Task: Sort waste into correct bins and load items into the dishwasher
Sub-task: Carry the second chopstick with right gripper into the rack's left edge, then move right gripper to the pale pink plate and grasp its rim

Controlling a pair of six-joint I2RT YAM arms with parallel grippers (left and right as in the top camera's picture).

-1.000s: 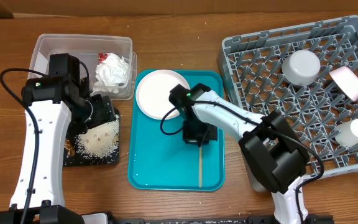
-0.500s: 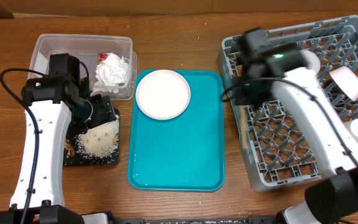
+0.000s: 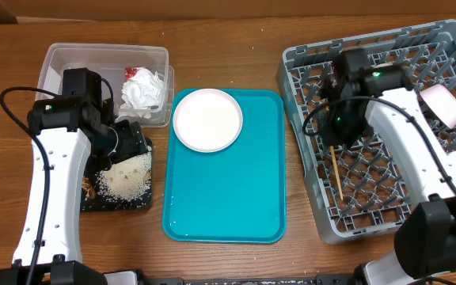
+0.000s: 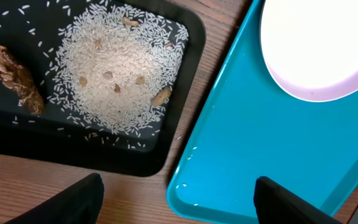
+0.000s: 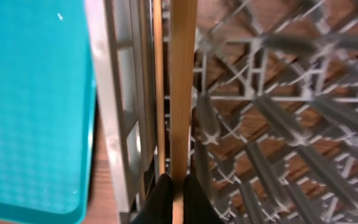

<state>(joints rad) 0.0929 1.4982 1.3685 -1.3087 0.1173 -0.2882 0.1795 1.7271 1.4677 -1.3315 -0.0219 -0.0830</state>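
One chopstick [image 5: 182, 93], wooden: clamped in my right gripper [image 5: 178, 200], jaws narrow on its middle, shaft sticking out on both sides of the fingertips. From overhead it hangs past the gripper over the left columns of the rack [image 3: 299, 59]. I cannot tell whether its tip touches the grid.

One rack, grey lattice: directly beneath and around the right gripper. A pale bowl [image 3: 385, 85], a pink item [image 3: 443, 104] and a white cup [image 3: 450, 169] sit in it, on the far side of that arm from the chopstick.

One teal tray [image 3: 228, 198]: just outside the rack wall, to the left of the right gripper. It carries a white plate [image 3: 207, 119] at its far corner.

One left gripper [image 4: 179, 208]: jaws wide, nothing between them, hovering above the gap where the teal tray meets the black tray [image 4: 185, 81].

One black tray: ahead and left of the left gripper, holding a spread of rice [image 4: 114, 74] and a brown scrap [image 4: 11, 78].

One clear bin [image 3: 70, 59]: beyond the left gripper, with crumpled tissue [image 3: 143, 89] inside.
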